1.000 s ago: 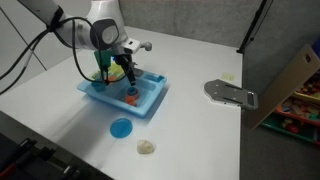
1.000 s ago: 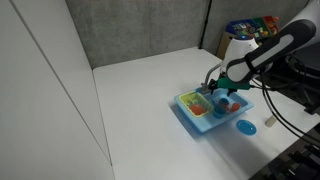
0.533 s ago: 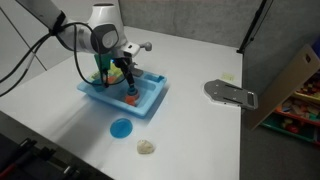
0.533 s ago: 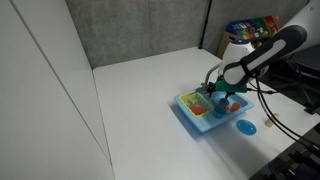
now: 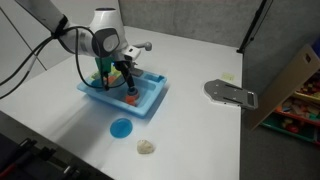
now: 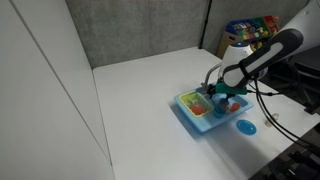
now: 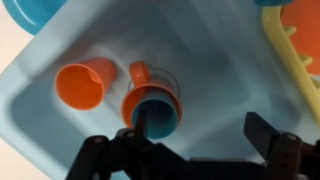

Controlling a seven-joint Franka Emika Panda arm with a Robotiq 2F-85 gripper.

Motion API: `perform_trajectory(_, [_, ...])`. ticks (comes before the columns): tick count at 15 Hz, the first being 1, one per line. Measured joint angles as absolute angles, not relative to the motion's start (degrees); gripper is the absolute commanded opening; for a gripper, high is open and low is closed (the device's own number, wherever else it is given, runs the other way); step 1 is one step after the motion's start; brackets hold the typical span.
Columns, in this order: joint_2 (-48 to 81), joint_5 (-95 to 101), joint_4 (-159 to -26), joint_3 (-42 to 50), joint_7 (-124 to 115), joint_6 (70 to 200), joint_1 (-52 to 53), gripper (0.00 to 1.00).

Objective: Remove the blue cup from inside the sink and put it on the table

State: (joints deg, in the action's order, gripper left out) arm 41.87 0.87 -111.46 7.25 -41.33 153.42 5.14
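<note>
In the wrist view the blue cup (image 7: 160, 112) sits nested in an orange cup with a handle (image 7: 137, 76) on the floor of the light-blue sink (image 7: 220, 70). My gripper (image 7: 200, 128) is open just above it. One finger tip is at the blue cup's near rim and the other is well off to the right over bare sink floor. In both exterior views the gripper (image 5: 128, 86) (image 6: 222, 93) reaches down into the sink (image 5: 152, 101) (image 6: 192, 118), which stands on the white table (image 5: 200, 135). The blue cup can be made out there.
A second orange cup (image 7: 82, 82) stands beside the nested pair. The grey faucet (image 5: 143, 46) and a compartment of colourful items (image 5: 106, 72) are at the sink's far side. A flat blue disc (image 5: 121, 127), a beige item (image 5: 147, 147) and a grey metal plate (image 5: 230, 93) lie on the table.
The arm has shifted only slightly over the sink. The gripper stays open and nothing has been picked up.
</note>
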Motion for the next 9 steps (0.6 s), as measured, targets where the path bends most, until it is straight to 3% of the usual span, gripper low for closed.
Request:
perform_trajectory(1, [42.05, 0.7, -111.39, 7.25, -41.26, 153.42, 5.16, 0.81])
perform_trajectory(3, [42.34, 0.47, -111.19, 7.25, -41.11, 153.42, 5.21, 0.58])
perform_trajectory(7, [42.51, -0.09, -111.02, 7.26, -40.74, 153.43, 5.24, 0.3])
perform_trajectory(9, [42.51, -0.56, -110.96, 7.32, -40.29, 153.47, 5.24, 0.08])
